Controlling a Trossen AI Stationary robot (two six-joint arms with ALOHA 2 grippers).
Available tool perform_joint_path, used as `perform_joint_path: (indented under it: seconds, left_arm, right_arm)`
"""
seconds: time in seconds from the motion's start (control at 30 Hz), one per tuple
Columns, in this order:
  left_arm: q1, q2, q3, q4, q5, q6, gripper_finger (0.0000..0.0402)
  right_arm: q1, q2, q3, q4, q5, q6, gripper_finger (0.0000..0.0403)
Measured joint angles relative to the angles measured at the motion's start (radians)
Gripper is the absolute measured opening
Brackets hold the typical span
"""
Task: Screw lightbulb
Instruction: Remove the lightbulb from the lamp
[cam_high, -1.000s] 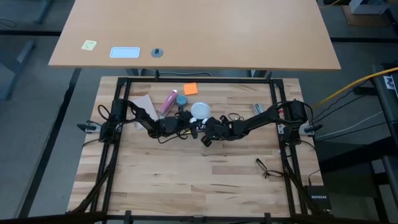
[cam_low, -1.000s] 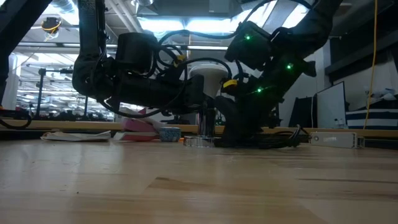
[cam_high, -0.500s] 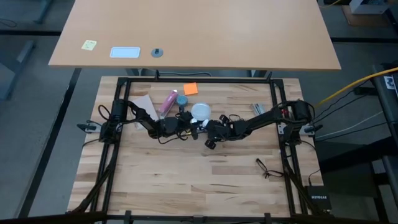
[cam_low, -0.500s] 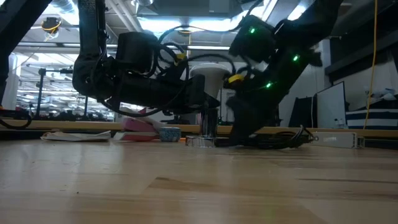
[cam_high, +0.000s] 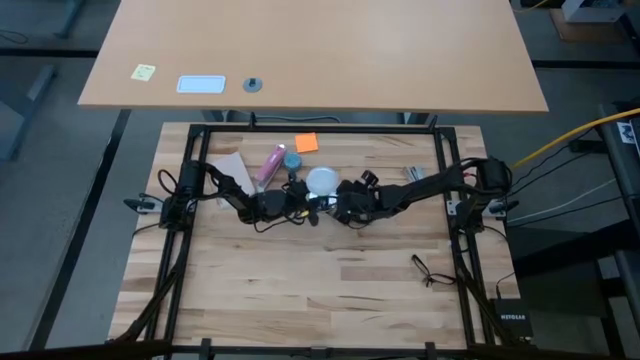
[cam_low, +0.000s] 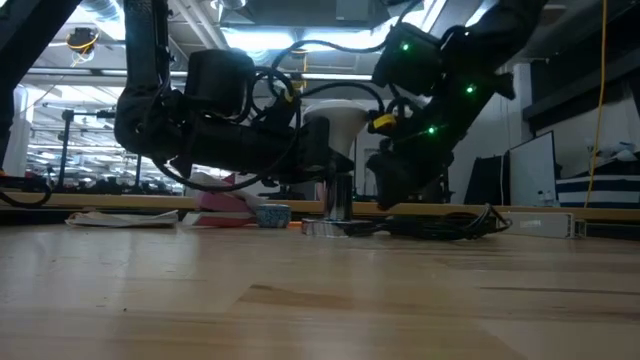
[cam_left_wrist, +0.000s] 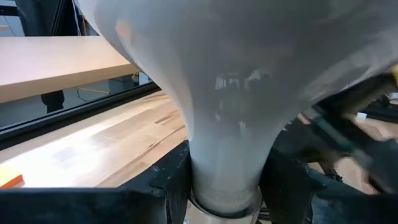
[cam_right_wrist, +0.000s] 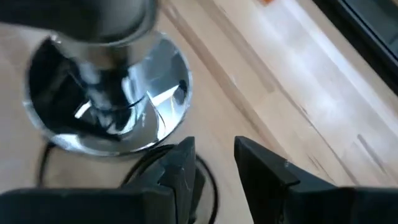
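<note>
One lightbulb stands upright on one round silver lamp base, near the middle of the wooden table. The left gripper reaches in level from the left, and its two dark fingers are clamped on the bulb's narrow neck, one on each side, just above the metal collar where the bulb meets the base. The frosted globe swells out directly above those fingers.

The right gripper sits on the opposite side of the bulb, tilted down toward the table. Its two fingers stand slightly apart with nothing between them; the wood shows through the gap. The chrome base lies just ahead of its fingertips, and one black cord curls on the table between the base and the gripper.

Beyond the left gripper, toward the table's far edge, lie one pink tube, one small blue round object, one orange note and one pale sheet of paper. Closer to the table's front edge than the right gripper, near the table's right side, lies one small loop of black cable.
</note>
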Motion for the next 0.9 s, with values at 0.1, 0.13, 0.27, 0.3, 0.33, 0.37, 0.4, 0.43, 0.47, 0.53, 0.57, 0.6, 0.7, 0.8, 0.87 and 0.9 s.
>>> perform_joint_path:
  seconds: [0.1, 0.13, 0.27, 0.3, 0.33, 0.37, 0.4, 0.43, 0.47, 0.53, 0.57, 0.6, 0.7, 0.8, 0.87, 0.9]
  left_arm:
    - [-0.005, 0.001, -0.001, 0.014, -0.001, -0.002, 0.0156]
    - [-0.006, 0.001, -0.001, 0.020, -0.001, -0.002, 0.0156]
    - [-0.006, 0.002, -0.003, 0.027, -0.007, -0.014, 0.0157]
    - [-0.006, 0.002, -0.004, 0.028, -0.008, -0.014, 0.0157]
    - [-0.006, 0.002, -0.004, 0.026, -0.007, -0.014, 0.0157]
    - [-0.006, 0.002, -0.004, 0.023, -0.008, -0.013, 0.0157]
    - [-0.006, 0.002, -0.004, 0.020, -0.008, -0.013, 0.0157]
    - [-0.006, 0.001, -0.003, 0.011, -0.008, -0.012, 0.0157]
    - [-0.006, 0.000, -0.003, 0.005, -0.007, -0.012, 0.0157]
    - [-0.006, -0.001, -0.002, -0.005, -0.007, -0.015, 0.0157]
    - [-0.006, -0.002, -0.002, -0.007, -0.007, -0.019, 0.0157]
    - [-0.006, -0.002, -0.002, -0.008, -0.007, -0.022, 0.0157]
    - [-0.007, -0.001, -0.001, -0.007, 0.000, -0.018, 0.0157]
    - [-0.007, 0.000, 0.000, -0.012, 0.003, -0.015, 0.0157]
    - [-0.007, 0.000, 0.000, -0.012, 0.003, -0.013, 0.0157]
    - [-0.007, 0.000, 0.000, -0.012, 0.005, -0.013, 0.0157]
  right_arm:
    - [-0.030, 0.015, 0.000, 0.051, -0.031, -0.038, 0.0121]
    - [-0.041, 0.024, 0.000, 0.072, -0.052, -0.055, 0.0121]
    - [-0.081, 0.053, 0.000, 0.165, -0.149, -0.131, 0.0121]
    - [-0.087, 0.058, 0.000, 0.170, -0.170, -0.139, 0.0121]
    - [-0.092, 0.060, 0.000, 0.171, -0.186, -0.140, 0.0121]
    - [-0.094, 0.060, 0.000, 0.167, -0.201, -0.143, 0.0121]
    - [-0.094, 0.060, 0.000, 0.163, -0.208, -0.142, 0.0121]
    - [-0.092, 0.060, 0.000, 0.157, -0.212, -0.142, 0.0121]
    - [-0.089, 0.060, 0.000, 0.153, -0.215, -0.141, 0.0121]
    - [-0.074, 0.060, 0.001, 0.149, -0.227, -0.139, 0.0121]
    - [-0.067, 0.060, 0.001, 0.147, -0.232, -0.131, 0.0121]
    - [-0.056, 0.060, 0.002, 0.145, -0.233, -0.113, 0.0121]
    - [-0.012, 0.060, 0.002, 0.146, -0.249, -0.062, 0.0121]
    - [0.030, 0.060, 0.003, 0.150, -0.267, -0.010, 0.0121]
    - [0.059, 0.060, 0.003, 0.150, -0.268, 0.024, 0.0121]
    - [0.072, 0.061, 0.003, 0.152, -0.268, 0.043, 0.0121]
